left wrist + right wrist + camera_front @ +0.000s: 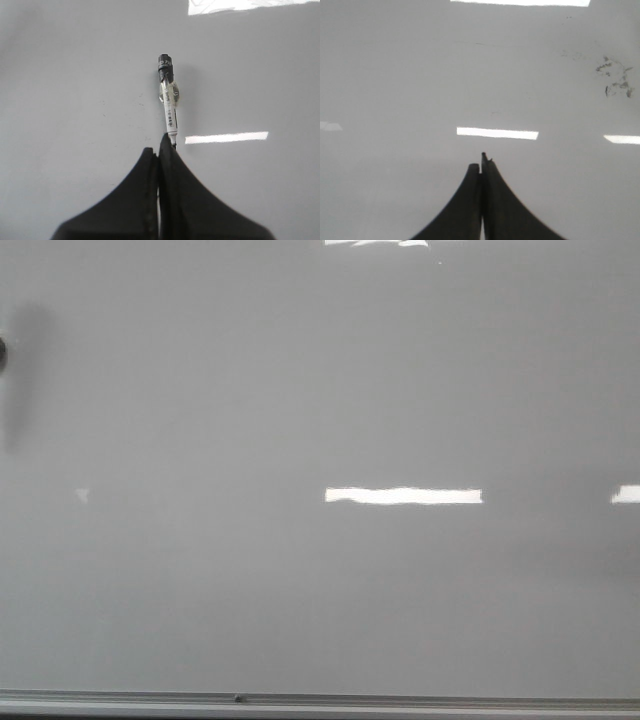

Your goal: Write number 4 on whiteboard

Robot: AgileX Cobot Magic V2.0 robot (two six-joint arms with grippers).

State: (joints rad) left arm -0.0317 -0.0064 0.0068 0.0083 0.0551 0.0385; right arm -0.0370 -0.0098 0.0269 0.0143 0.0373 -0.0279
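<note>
The left gripper (165, 150) is clamped on a marker (169, 100), tip pointing ahead of the fingers toward the blank whiteboard (75, 75), ready to write.

The whiteboard (300, 390) is presenting a smooth, glossy grey-white surface, throwing back bright glare patches (403, 496). Its rail (320, 703) is showing as dull grey metal. The marker (168, 97) is looking like plastic: a clear glossy barrel section, a white paper-like label with a barcode, a black matt end. The left gripper (159, 152) fingers (190, 200) are appearing matt black, faintly textured at the edges. Smudged dry ink marks (615, 80) are dulling the board locally.
</note>
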